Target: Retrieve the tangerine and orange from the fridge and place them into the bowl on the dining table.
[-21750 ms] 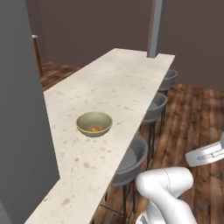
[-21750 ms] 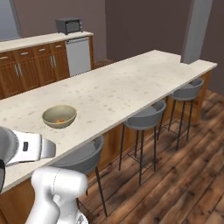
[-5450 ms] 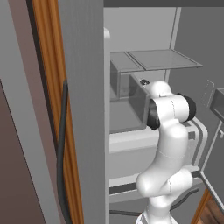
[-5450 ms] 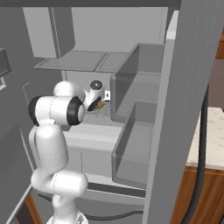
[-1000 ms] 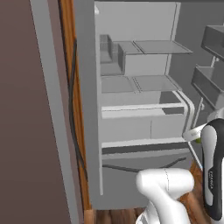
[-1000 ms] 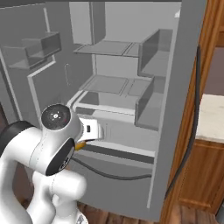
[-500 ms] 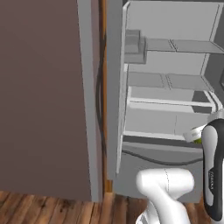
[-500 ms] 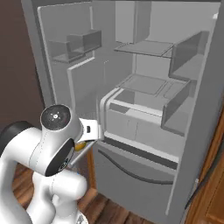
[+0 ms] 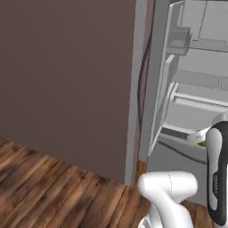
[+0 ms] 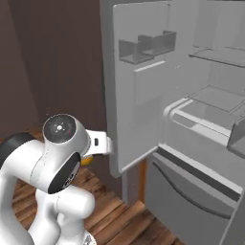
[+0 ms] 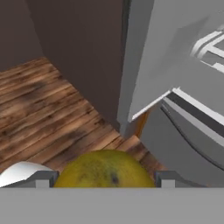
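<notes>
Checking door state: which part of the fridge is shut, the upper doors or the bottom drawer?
The bottom drawer with its long dark handle is shut; the fridge's upper door stands swung open, showing shelves.

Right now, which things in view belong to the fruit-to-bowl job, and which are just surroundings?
Part of the job:
- fridge, its door standing open
- round yellow-orange fruit gripped between the jaws; orange or tangerine, I cannot tell
- gripper

Just surroundings:
- wooden floor
- brown wall

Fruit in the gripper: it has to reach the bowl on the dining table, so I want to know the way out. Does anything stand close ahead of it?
The fruit sits between the gripper's fingertips. Ahead lie wood floor and the open fridge door; bowl and table aren't visible.
</notes>
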